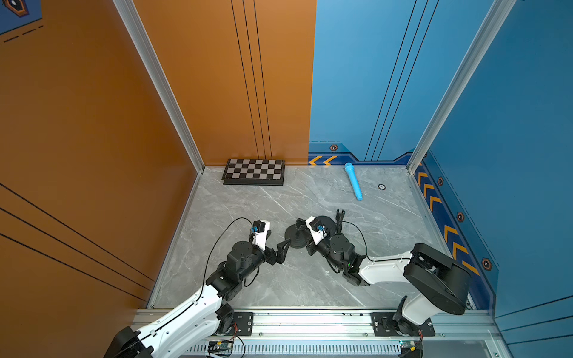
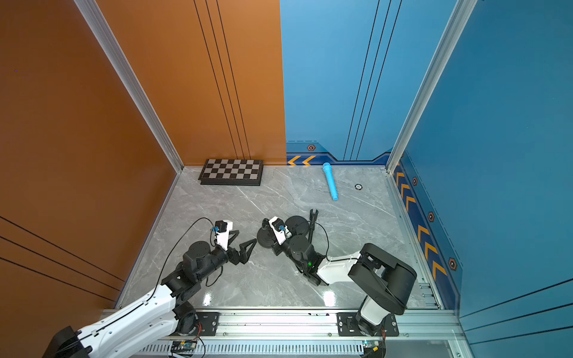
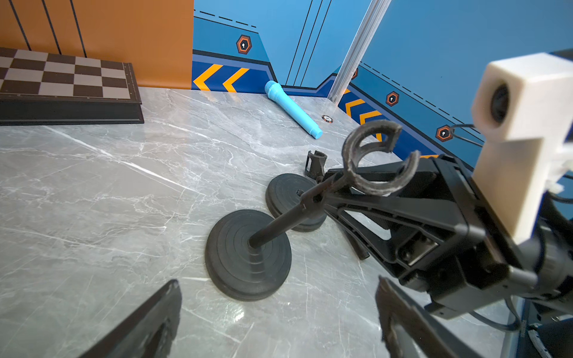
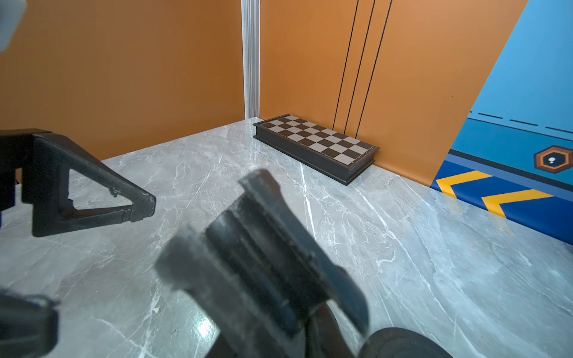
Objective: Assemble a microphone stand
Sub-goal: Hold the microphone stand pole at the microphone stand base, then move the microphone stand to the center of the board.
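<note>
Right tool (image 3: 322, 193), arm stretched low, clenches the pole (image 3: 279, 223) standing in a round base (image 3: 235, 266). Left tool (image 2: 246, 238) gapes released beside that base.

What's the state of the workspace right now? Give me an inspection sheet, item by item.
Surface: grey marble table, glossy.
Job's things: pole set in the near base; second base with a spare pole beside it; blue microphone lying at the back.
Clutter: chessboard against the orange wall; small round disc.
End effectors: right end effector shut on the pole; left end effector open, empty.
Cables: black cable loops from each wrist camera.
Surroundings: orange wall, blue wall, aluminium posts.
</note>
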`<state>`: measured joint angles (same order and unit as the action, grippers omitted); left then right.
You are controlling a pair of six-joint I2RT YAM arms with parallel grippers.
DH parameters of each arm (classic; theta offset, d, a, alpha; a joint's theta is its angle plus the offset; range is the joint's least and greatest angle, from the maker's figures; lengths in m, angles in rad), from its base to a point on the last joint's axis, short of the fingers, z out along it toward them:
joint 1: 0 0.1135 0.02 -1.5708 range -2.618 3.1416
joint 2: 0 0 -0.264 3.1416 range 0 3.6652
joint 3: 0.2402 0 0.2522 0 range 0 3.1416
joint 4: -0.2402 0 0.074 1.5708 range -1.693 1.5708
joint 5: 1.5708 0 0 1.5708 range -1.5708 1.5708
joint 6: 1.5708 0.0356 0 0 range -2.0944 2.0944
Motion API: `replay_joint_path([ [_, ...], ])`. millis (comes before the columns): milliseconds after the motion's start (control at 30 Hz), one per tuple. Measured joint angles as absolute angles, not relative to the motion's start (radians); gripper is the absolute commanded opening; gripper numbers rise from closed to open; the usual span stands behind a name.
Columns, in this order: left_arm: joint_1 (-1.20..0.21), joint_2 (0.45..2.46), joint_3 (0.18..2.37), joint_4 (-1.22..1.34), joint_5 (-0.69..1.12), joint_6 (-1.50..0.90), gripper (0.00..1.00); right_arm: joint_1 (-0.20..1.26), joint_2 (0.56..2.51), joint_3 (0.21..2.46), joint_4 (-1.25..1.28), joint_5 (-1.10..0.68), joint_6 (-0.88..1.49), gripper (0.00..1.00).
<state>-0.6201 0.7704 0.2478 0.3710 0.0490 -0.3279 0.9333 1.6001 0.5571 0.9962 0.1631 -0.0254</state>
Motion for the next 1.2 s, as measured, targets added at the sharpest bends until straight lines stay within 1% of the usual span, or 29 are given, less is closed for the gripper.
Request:
replay_joint_path([
  [233, -0.643, 0.809, 0.248, 0.394, 0.05, -0.29, 0.98, 0.871, 1.592, 0.646, 0.846, 0.069, 0.013, 0.0],
  [467, -0.643, 0.849, 0.248, 0.456, 0.05, -0.241, 0.98, 0.842, 1.592, 0.751, 0.661, 0.02, 0.023, 0.0],
  [733, -0.633, 1.111, 0.25, 0.608, 0.056, -0.137, 0.98, 0.83, 1.599, 0.789, 0.601, -0.006, 0.026, 0.0],
  [900, -0.548, 1.288, 0.303, 0.701, 0.133, -0.109, 0.98, 0.83, 1.601, 0.811, 0.566, -0.009, 0.026, 0.0],
  [1200, -0.544, 1.502, 0.399, 0.875, 0.231, -0.042, 1.0, 0.824, 1.602, 0.817, 0.556, -0.02, 0.03, 0.0],
])
